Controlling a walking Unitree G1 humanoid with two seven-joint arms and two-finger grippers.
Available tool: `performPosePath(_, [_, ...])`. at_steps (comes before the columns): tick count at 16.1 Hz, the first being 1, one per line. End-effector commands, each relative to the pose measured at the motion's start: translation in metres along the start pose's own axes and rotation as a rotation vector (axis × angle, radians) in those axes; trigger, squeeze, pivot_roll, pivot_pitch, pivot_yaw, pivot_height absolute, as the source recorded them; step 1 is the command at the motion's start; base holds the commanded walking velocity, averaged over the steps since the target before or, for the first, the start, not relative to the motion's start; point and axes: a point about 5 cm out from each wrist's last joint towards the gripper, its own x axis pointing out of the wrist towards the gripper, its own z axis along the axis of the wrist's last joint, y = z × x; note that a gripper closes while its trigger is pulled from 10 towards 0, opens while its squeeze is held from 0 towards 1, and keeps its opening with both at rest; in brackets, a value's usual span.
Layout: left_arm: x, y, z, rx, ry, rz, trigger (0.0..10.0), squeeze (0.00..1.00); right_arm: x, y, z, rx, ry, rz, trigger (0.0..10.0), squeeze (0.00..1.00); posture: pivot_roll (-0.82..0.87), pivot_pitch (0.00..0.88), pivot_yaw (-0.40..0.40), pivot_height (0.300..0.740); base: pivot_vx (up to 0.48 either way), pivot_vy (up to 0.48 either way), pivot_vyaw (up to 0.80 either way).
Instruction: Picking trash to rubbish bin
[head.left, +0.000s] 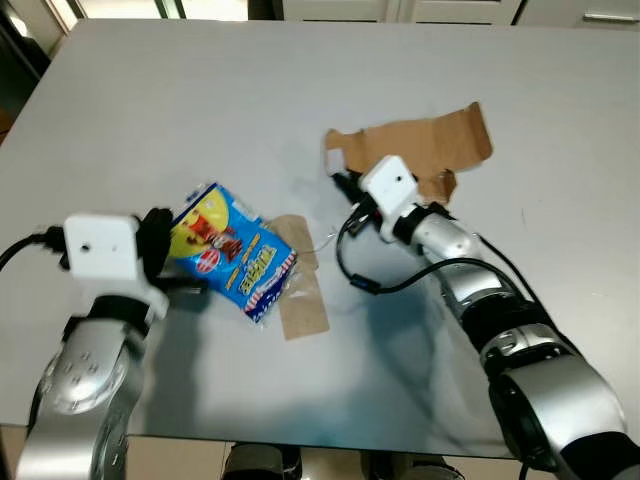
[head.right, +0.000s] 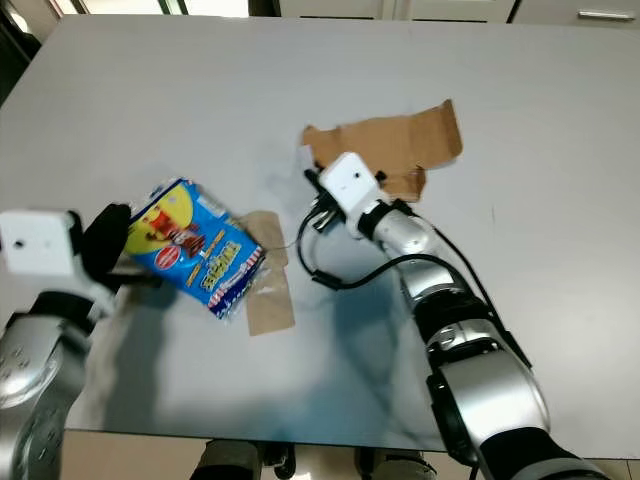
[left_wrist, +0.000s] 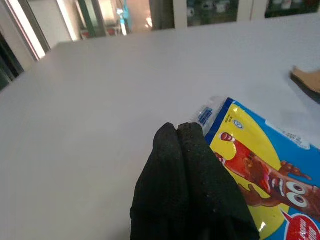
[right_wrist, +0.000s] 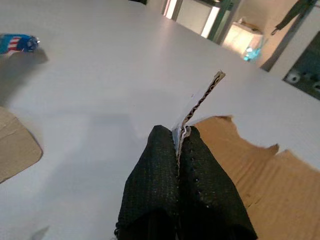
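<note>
Now right gripper pinched on torn corrugated cardboard, left gripper closed beside glossy blue-yellow wrapper

The snack bag carries printed lettering and a red round logo, but the print is too small and blurred to read in any view. The cardboard bears no legible text.
</note>
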Motion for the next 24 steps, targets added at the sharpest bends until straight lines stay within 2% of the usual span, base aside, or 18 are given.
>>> performPosePath(1, [0.004,0.006,0.000,0.020,-0.021,0.036,0.0,0.00,0.000,-0.005,0.002,0.001,-0.005,-0.031,0.0,0.00,0.09,0.162,0.039,0.740,0.000,0.000,0.00])
performPosePath(3, [0.012,0.007,-0.001,0.019,-0.034,0.052,0.0,0.00,0.002,-0.008,0.004,0.011,-0.011,-0.056,0.0,0.00,0.07,0.142,0.036,0.740,0.000,0.000,0.00])
performPosePath(5, [0.021,0.005,0.002,0.058,-0.076,0.084,0.0,0.00,-0.001,-0.017,0.008,0.026,-0.033,-0.129,0.0,0.00,0.04,0.107,0.020,0.740,0.000,0.000,0.00])
performPosePath(6, [0.025,0.004,0.001,0.035,-0.084,0.098,0.0,0.00,-0.002,-0.021,0.008,0.025,-0.038,-0.163,0.0,0.00,0.03,0.099,0.014,0.740,0.000,0.000,0.00])
performPosePath(7, [0.030,0.001,0.000,0.011,-0.101,0.123,0.0,0.00,-0.009,-0.033,0.012,0.028,-0.057,-0.245,0.0,0.00,0.01,0.085,0.000,0.740,0.000,0.000,0.00])
performPosePath(10, [0.033,-0.003,-0.002,0.001,-0.108,0.131,0.0,0.00,-0.018,-0.044,0.011,0.026,-0.054,-0.307,0.0,0.00,-0.01,0.075,-0.010,0.740,0.000,0.000,0.00])
performPosePath(11, [0.034,-0.006,-0.003,-0.001,-0.109,0.135,0.0,0.00,-0.022,-0.047,0.010,0.022,-0.049,-0.324,0.9,0.00,-0.02,0.077,-0.013,0.740,0.000,0.000,0.00])
performPosePath(12, [0.035,-0.010,-0.003,-0.016,-0.115,0.130,0.0,0.00,-0.027,-0.051,0.009,0.028,-0.043,-0.344,4.8,0.00,-0.03,0.079,-0.015,0.740,0.000,0.000,0.00])
performPosePath(13, [0.036,-0.015,-0.003,-0.036,-0.114,0.117,0.0,0.00,-0.035,-0.056,0.007,0.026,-0.035,-0.360,10.0,0.00,-0.05,0.082,-0.021,0.740,0.000,0.000,0.00])
performPosePath(16, [0.040,-0.025,-0.001,-0.077,-0.123,0.095,0.0,0.00,-0.043,-0.063,0.010,0.010,-0.022,-0.384,10.0,0.00,-0.08,0.084,-0.019,0.740,0.000,0.000,0.00])
performPosePath(18, [0.043,-0.030,-0.001,-0.088,-0.127,0.083,0.0,0.00,-0.047,-0.063,0.009,0.017,-0.003,-0.393,10.0,0.00,-0.08,0.086,-0.023,0.740,0.000,0.000,-0.80])
performPosePath(21, [0.042,-0.028,-0.004,-0.105,-0.116,0.113,0.0,0.00,-0.048,-0.061,0.009,0.019,0.010,-0.380,10.0,0.00,-0.07,0.079,-0.026,0.740,0.000,0.000,-0.80])
performPosePath(24, [0.044,-0.029,-0.003,-0.093,-0.108,0.099,0.0,0.00,-0.044,-0.060,0.013,0.036,0.005,-0.389,10.0,0.00,-0.06,0.074,-0.013,0.740,0.000,0.000,-0.80])
